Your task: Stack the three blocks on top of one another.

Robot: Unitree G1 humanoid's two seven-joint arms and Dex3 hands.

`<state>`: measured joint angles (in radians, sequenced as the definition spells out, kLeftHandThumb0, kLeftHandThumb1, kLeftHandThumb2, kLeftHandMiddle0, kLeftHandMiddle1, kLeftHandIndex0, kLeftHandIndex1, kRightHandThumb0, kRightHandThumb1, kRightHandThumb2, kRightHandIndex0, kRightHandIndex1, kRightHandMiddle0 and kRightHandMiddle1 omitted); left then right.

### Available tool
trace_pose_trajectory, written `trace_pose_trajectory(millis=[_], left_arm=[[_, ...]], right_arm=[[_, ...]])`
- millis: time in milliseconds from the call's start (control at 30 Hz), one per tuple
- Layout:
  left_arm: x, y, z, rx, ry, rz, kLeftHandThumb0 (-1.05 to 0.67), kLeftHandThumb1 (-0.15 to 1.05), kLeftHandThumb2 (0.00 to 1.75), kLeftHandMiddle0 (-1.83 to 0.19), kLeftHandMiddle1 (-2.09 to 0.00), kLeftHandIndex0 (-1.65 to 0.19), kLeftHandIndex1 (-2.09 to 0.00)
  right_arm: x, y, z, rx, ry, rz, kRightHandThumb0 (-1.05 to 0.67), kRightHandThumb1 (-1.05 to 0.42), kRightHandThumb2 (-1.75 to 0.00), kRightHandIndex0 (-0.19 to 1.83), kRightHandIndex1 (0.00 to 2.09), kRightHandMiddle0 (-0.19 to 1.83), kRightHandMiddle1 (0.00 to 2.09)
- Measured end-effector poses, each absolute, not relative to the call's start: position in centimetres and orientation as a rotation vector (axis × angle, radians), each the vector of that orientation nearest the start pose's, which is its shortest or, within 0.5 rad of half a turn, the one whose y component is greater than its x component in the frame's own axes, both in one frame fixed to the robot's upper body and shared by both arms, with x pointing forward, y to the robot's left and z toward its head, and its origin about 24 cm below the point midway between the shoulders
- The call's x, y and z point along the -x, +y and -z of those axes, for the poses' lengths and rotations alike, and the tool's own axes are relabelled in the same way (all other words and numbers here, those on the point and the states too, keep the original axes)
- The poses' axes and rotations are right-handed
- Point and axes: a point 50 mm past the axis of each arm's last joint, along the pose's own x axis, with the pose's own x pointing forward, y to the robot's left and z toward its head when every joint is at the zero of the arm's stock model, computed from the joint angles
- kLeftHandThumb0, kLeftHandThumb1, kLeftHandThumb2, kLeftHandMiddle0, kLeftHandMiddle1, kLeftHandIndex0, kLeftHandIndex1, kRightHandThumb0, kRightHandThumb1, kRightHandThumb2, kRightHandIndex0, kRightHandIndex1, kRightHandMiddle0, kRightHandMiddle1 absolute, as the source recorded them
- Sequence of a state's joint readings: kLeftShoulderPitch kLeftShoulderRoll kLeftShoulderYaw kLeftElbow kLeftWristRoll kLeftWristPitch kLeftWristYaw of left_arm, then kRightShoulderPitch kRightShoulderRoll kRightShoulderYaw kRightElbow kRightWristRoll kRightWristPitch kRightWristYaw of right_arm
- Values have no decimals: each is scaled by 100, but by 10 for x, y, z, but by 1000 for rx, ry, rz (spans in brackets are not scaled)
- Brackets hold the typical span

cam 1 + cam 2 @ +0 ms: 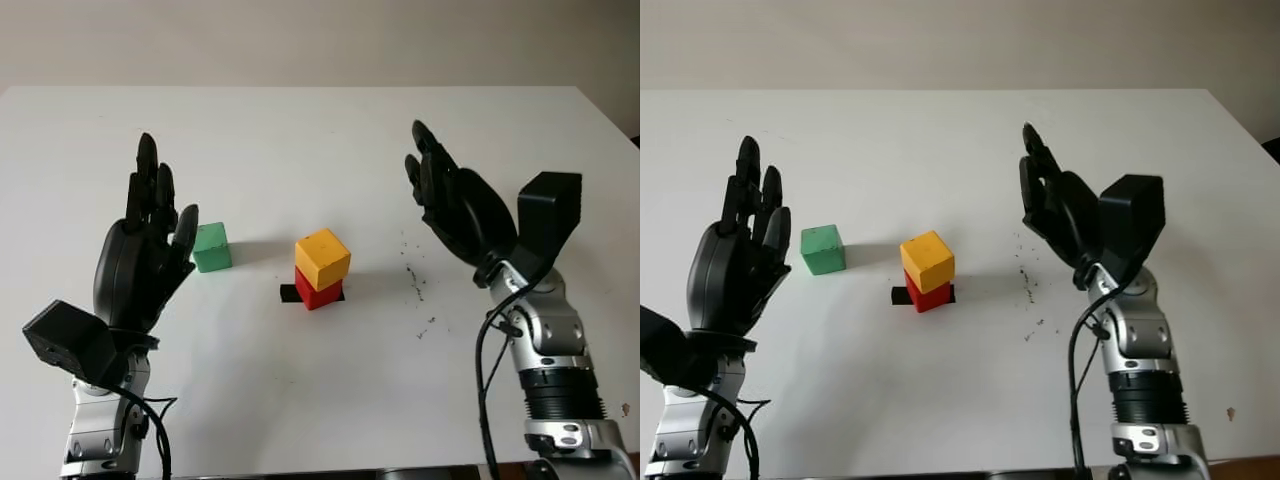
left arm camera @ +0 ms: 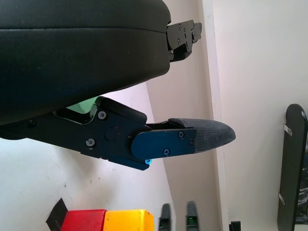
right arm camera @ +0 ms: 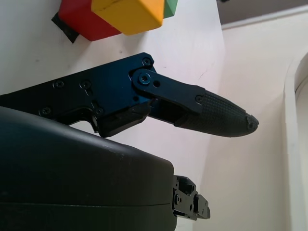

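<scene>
From the head cameras, the yellow block (image 1: 323,257) sits on the red block (image 1: 316,290), turned a little askew on it, and the red one stands on a small black mark (image 1: 289,293) on the white table (image 1: 300,140), which I take to be the set spot for the stack. The green block (image 1: 211,247) is alone on the table to the left of the pair, apart from it and just beside the left hand (image 1: 146,250). That hand is raised off the table, open and holding nothing, palm toward the middle; being the nearer one, it seems the natural hand to fetch the green block. The right hand (image 1: 452,203) is up on the far side of the stack, well clear of it, open too and empty, likely kept back so it cannot knock the two blocks already placed. So two of three are stacked and the green one is left to lift onto the yellow. In the left wrist view, one finger (image 2: 192,139) reaches out straight with nothing in it, a sliver of green shows behind the hand's shell, and the red and yellow blocks lie beyond. In the right wrist view, a finger (image 3: 211,113) likewise points out empty, with the stack and a bit of green past it.
</scene>
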<state>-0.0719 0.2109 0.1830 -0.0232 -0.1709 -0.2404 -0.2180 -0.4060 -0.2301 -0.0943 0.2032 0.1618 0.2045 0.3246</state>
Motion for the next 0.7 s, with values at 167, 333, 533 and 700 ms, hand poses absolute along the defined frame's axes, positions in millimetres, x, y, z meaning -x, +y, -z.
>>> trace_pose_trajectory(millis=[167,333,533,700], left_arm=[[-259,219,-100,-88,-334,54,-69,105,44,18,-1,19,0],[-261,226,-103,-183,-321,-48,-69,105,37,7,-8,11,-5],[-264,239,-125,-539,-244,-159,-72,105,23,1,-5,-2,-8],[-274,247,-153,-942,-178,-167,-78,105,17,8,-3,-11,-9]], right_arm=[[-322,-172,-83,-47,7,-258,-82,-105,-81,-19,0,-19,0],[-320,-168,-82,-66,-28,-240,-83,-105,-79,-19,0,-19,0],[-320,-168,-81,-77,-30,-221,-81,-105,-78,-19,0,-19,0],[-319,-169,-81,-82,-30,-214,-82,-105,-76,-19,0,-19,0]])
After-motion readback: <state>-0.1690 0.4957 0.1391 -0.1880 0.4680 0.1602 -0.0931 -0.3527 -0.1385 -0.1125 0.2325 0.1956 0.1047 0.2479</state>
